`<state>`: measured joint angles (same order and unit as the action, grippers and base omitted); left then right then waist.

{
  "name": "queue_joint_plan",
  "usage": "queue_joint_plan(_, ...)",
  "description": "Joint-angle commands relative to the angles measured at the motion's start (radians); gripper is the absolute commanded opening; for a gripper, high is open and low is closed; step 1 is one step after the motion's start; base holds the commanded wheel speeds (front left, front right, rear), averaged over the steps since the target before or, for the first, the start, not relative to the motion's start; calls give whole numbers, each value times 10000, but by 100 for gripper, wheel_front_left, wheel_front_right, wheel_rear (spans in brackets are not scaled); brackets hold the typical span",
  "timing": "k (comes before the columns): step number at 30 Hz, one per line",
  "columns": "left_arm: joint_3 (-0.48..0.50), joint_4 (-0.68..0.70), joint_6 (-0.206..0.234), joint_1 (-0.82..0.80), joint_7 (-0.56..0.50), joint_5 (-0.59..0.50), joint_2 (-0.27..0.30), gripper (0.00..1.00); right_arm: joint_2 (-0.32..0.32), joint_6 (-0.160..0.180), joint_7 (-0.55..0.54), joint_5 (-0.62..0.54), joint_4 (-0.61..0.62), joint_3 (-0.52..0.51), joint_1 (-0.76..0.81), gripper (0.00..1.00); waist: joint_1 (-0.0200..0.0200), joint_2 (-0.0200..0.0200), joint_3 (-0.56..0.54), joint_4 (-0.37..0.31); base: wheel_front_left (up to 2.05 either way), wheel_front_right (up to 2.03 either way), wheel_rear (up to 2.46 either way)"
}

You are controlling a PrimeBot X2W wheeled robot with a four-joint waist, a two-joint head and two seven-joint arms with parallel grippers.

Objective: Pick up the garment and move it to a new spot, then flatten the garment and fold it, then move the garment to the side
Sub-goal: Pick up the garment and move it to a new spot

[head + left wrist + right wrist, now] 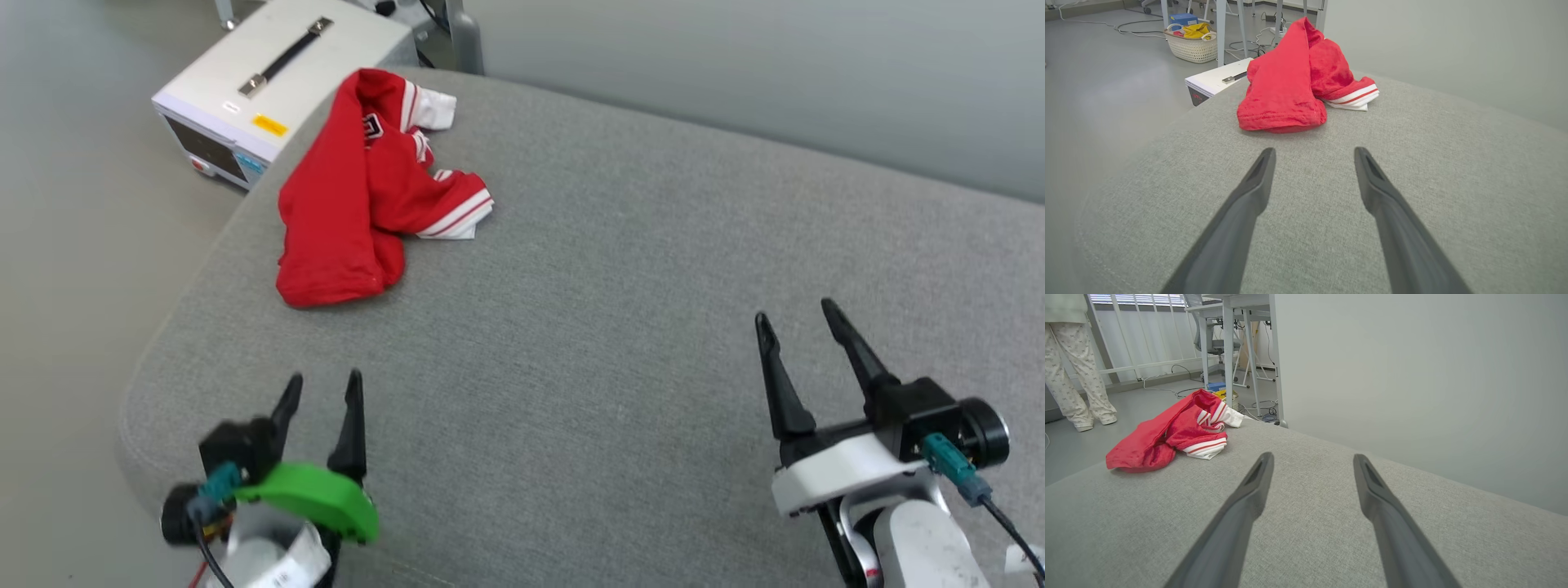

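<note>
Both spread wide and gripping nothing: left gripper [325, 377] at seven o'clock of the head view, right gripper [793, 310] at four o'clock, each over the grey cushion [612, 286]. Up at eleven o'clock, well apart from both, the garment [351, 204], crumpled in a red heap near the cushion's edge, white striped sleeve toward three o'clock. Just past it, on the floor, a white box [351, 45].

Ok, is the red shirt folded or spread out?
Neither: the garment lies crumpled in a heap on the grey cushion, layers bunched over each other.
</note>
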<state>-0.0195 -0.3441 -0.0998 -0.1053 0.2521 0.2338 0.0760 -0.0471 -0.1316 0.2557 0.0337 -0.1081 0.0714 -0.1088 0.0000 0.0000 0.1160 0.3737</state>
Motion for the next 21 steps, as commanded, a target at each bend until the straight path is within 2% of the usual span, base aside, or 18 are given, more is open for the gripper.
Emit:
queue_joint_plan(1,10,-171,-109,-660,-124,235,204,100,-31,9,61,-148,134,19,-280,100,0,0,986,-559,0,0,0)
queue_joint_plan(4,65,-448,-218,-1745,-711,749,604,100,-31,9,61,-336,322,49,-542,100,0,0,1560,-903,0,0,0)
queue_joint_plan(8,20,-755,-285,-3449,-2077,1397,1502,100,-31,9,61,-524,628,52,-879,100,0,0,2347,-1375,0,0,0)
queue_joint_plan(14,-222,-1739,-304,-5898,-5363,3138,3032,100,-31,9,61,-776,974,209,-1356,100,0,0,3373,-2065,0,0,0)
queue_joint_plan(17,-639,-2213,-306,-6817,-7087,3791,3912,100,-31,9,61,-851,1120,278,-1579,100,0,0,3856,-2442,0,0,0)
queue_joint_plan(21,-892,-2693,-307,-7594,-8544,4509,4804,100,-31,9,61,-840,1244,310,-1651,100,0,0,4223,-2880,0,0,0)
